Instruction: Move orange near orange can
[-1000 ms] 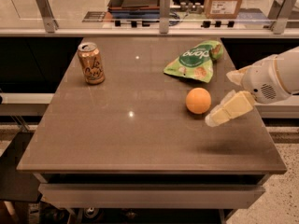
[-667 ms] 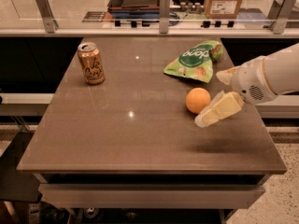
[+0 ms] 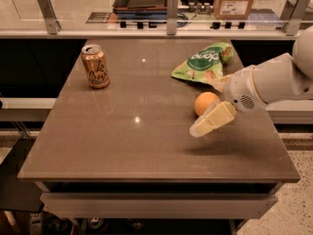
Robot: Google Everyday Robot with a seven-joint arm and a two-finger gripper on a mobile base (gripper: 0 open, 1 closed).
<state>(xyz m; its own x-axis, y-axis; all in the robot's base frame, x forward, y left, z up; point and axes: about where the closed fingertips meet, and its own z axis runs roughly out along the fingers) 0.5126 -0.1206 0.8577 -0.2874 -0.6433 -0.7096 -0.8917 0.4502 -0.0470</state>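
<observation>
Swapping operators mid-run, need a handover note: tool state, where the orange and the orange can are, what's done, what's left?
Tool: low over the right side of the table, open, with its fingers on either side of the orange; no lift evident.
Orange: resting on the table right of centre, just in front of the green snack bag.
Orange can: upright near the far left corner, well apart from the orange.
Done: tool is at the orange.
Left: secure the orange, carry it left across the table, set it down beside the can.

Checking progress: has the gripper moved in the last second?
Yes. The gripper slid left, bringing its open fingers around the orange, which stayed put.
</observation>
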